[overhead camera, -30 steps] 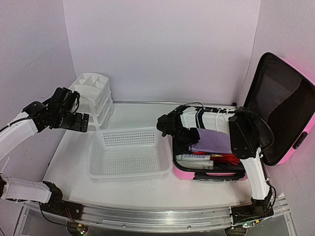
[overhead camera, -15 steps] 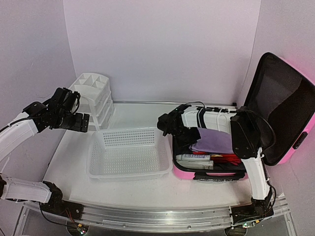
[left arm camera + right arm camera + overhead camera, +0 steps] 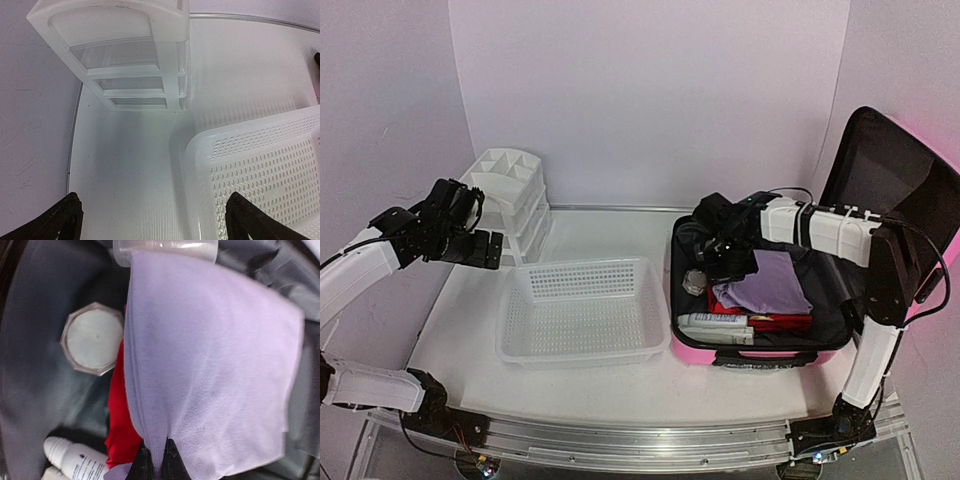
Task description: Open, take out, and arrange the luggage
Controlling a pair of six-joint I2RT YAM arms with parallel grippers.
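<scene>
The bright-pink luggage [image 3: 692,350] lies open at the right of the table, its black-lined lid [image 3: 885,215] standing up. Inside lie a lavender cloth [image 3: 770,282], a red item [image 3: 775,322], a white tube [image 3: 715,325] and an octagonal jar [image 3: 694,280]. My right gripper [image 3: 730,268] reaches into the case. In the right wrist view it [image 3: 157,465] is shut on a fold of the lavender cloth [image 3: 215,365], with the jar [image 3: 92,345] and the red item [image 3: 119,425] to the left. My left gripper [image 3: 490,250] hovers open and empty [image 3: 152,225] over bare table.
A white mesh basket [image 3: 582,310] sits left of the luggage, its corner in the left wrist view [image 3: 270,165]. A white drawer organizer [image 3: 510,195] stands at the back left, close to the left gripper [image 3: 130,55]. White walls enclose the table.
My right gripper has risen a little and is now shut on the lavender cloth. The jar has come into sight. The left arm has not moved.
</scene>
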